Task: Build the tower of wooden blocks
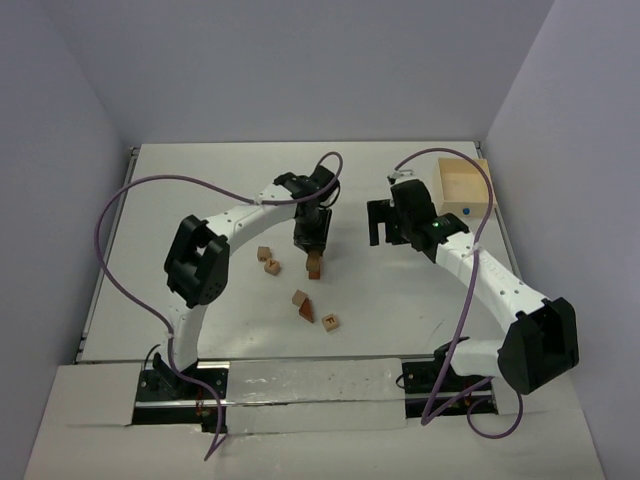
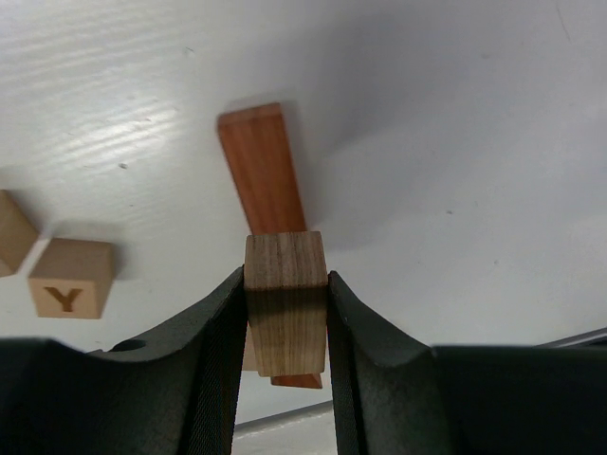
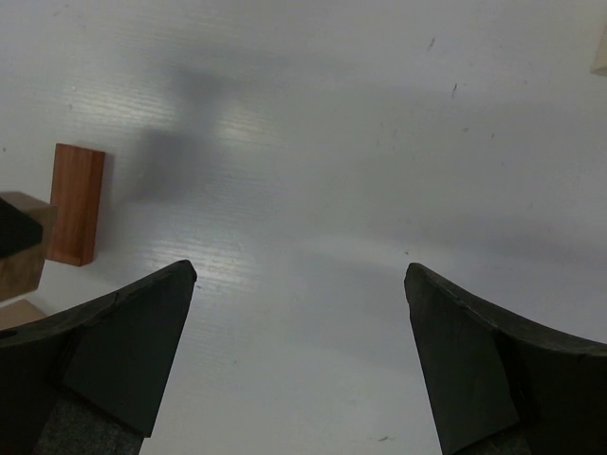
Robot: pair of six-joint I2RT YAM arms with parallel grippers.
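Nearest the arm bases, low in the middle of the top view, a lettered cube (image 1: 330,322) sits on the white counter (image 1: 400,300). A reddish wedge (image 1: 305,311) lies just up and left of it, with a tan block (image 1: 299,297) against the wedge's upper end (touching or barely apart, the view is too small to say).

Farther up and left of centre are two more pieces. The left wrist view shows them at its lower left: a Y cube (image 2: 68,277), and a plain cube (image 2: 11,232) just beside it, cut by the frame edge.

At the centre of the top view the left end effector (image 2: 286,277) is closed on an oblong (image 2: 285,313), held upright with one finger on each side face. A bar (image 2: 263,171) lies flat on the counter, running from beneath the oblong toward the upper left of the wrist frame. Whether the oblong rests on the bar or hangs just above it cannot be told. The tower amounts to this pair, bar below and oblong above.

Right of centre, the right end effector (image 3: 299,272) hovers over bare counter with its jaws spread wide and nothing between them. Its own view shows the bar at the left edge.

Farthest, at the upper right of the top view, stands an open light-wood box (image 1: 447,177).
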